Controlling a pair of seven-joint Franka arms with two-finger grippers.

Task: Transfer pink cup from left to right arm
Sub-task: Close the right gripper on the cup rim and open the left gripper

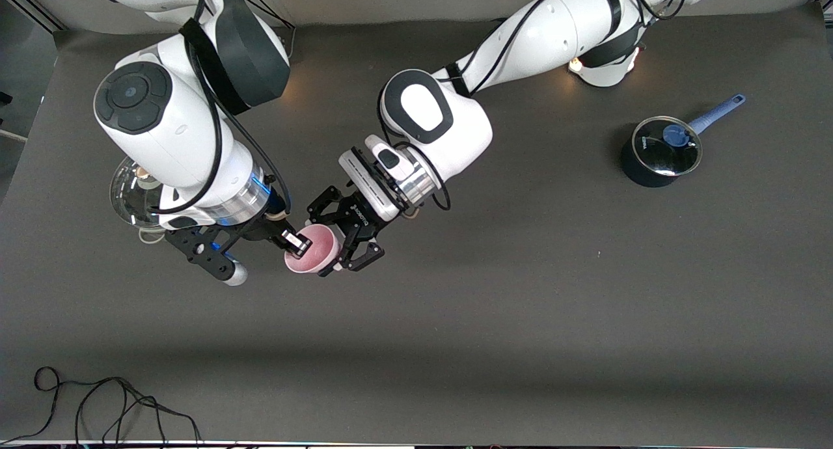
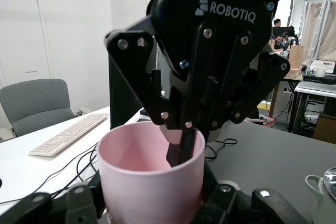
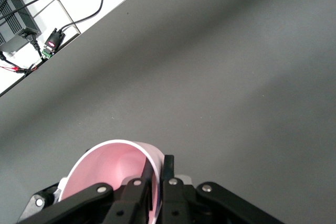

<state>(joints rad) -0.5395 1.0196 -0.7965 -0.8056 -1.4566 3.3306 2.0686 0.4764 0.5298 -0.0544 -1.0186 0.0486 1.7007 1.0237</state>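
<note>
I am seeing the pink cup (image 1: 314,248) hanging above the desk (image 1: 520,319), clamped around its body by the left gripper (image 1: 343,237) jaws while the right gripper (image 1: 294,239) jaws are pinching its rim, both arms reaching inward

Pink cup (image 1: 315,248) pale pink, plain, no pattern. Both grippers black: left gripper (image 1: 338,244), right gripper (image 1: 298,242). Arms white, black joint bands. Table (image 1: 520,319) dark grey, matte. Pot (image 1: 657,153) dark body, blue handle, blue lid knob. Cable (image 1: 110,403) black.

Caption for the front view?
Both grippers, left gripper and right gripper, grip the pink cup above the table.
</note>
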